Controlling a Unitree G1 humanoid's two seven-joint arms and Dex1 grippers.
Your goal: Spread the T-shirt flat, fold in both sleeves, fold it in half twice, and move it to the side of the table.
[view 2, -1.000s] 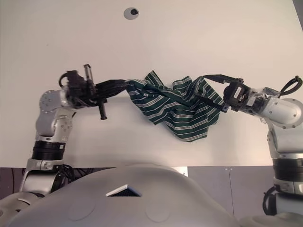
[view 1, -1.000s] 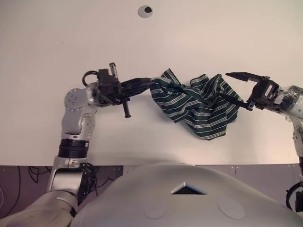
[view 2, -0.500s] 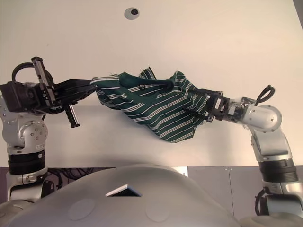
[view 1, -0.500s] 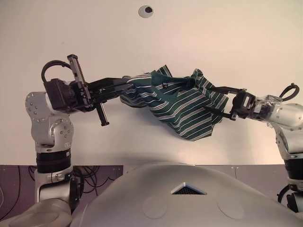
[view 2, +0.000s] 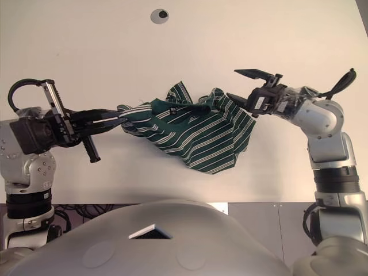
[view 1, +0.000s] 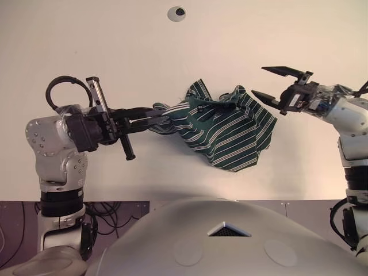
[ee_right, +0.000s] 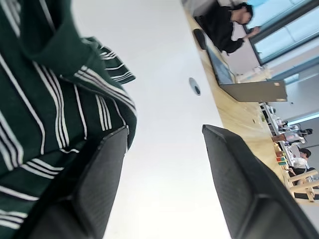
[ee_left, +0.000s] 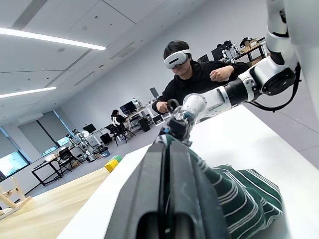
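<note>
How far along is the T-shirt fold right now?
Nothing is finished: the T-shirt lies bunched on the table. In hand: the left gripper is shut on its edge, the right gripper is open beside it. Left to do: spreading flat, both sleeves, two halvings, the move aside.

you have a big white table (view 1: 86, 40) in front of you. a green striped t-shirt (view 1: 227, 135) sits on it in a bunched heap. a small round hole (view 1: 177, 13) is on the far side.

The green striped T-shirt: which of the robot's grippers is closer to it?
Left. The left gripper is shut on the T-shirt at its edge; the right gripper is open just off the opposite edge, gripping nothing.
</note>
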